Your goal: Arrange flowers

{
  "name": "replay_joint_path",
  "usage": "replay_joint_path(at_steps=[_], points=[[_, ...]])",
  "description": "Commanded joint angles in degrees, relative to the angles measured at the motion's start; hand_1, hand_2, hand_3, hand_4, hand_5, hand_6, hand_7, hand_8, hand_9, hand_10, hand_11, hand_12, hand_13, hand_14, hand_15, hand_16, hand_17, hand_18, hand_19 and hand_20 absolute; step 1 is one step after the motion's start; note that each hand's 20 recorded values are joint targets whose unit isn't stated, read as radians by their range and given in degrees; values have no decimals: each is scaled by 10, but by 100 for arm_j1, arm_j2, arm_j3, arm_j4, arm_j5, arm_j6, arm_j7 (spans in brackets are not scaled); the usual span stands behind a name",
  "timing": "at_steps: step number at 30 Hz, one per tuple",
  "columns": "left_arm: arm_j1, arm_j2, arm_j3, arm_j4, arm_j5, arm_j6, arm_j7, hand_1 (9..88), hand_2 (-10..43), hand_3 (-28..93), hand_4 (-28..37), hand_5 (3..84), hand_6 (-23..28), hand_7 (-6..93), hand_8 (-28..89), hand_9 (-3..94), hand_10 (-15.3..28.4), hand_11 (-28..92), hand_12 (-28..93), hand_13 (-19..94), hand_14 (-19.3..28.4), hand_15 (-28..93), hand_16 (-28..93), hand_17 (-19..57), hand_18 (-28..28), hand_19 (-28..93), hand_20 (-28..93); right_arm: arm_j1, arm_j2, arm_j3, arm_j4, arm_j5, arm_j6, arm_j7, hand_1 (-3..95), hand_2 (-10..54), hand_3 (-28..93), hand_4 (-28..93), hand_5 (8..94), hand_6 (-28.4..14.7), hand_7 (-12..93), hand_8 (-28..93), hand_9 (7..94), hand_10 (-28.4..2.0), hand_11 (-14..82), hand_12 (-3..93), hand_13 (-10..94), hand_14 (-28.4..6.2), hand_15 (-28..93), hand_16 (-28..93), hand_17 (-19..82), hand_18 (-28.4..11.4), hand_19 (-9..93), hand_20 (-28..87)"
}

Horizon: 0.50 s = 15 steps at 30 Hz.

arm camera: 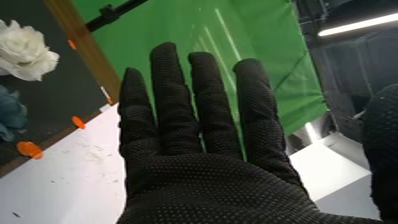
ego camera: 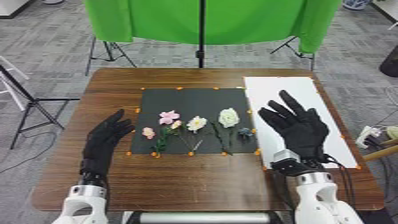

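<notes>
Several artificial flowers lie on the black mat (ego camera: 166, 107): a pink flower (ego camera: 169, 117), a smaller pink one (ego camera: 148, 132), a cream-white flower (ego camera: 196, 124), a larger white flower (ego camera: 228, 118) and a blue-grey one (ego camera: 245, 132). My right hand (ego camera: 298, 127) is over the white sheet, right of the flowers, its fingers straight and holding nothing. My left hand (ego camera: 107, 134) is open at the table's left, beside the mat. In the right wrist view my right hand (arm camera: 204, 185) has extended fingers, with the white flower (arm camera: 25, 52) and the blue-grey flower (arm camera: 9, 112) beyond it.
A white sheet (ego camera: 266, 92) lies along the right of the brown table (ego camera: 187, 180). Orange markers edge the mat and sheet. A green cloth (ego camera: 160, 22) hangs on a stand behind the table. Other things (ego camera: 371, 132) are at the right, off the table.
</notes>
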Motion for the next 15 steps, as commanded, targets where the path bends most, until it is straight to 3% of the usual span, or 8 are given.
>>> replay_joint_path(at_steps=[1,5,15], points=[[-59,-138,191,161,103,-203,-95,214,18,705,-281,441,47,103,-64,528,148,272,122,351,185,341,-33,34,136,161,233,69,-26,-44,-17,-9,0,-30,36,11,809,-160,458,9,149,-92,528,-143,72,148,468,-153,157,162,264,-166,72,327],[-103,-138,250,167,63,-90,-12,215,19,705,-281,443,47,105,-64,503,142,257,114,348,185,334,-37,34,136,153,227,98,30,-35,-26,127,-12,11,36,12,810,-159,436,10,144,-91,524,-143,70,151,472,-153,156,167,262,-166,80,326],[-62,-143,260,167,51,-76,44,216,18,710,-280,443,47,107,-66,484,141,242,115,344,185,332,-34,39,135,169,236,126,40,-37,-13,123,16,44,36,16,808,-158,460,9,150,-92,530,-144,70,153,475,-154,154,173,261,-165,90,325]])
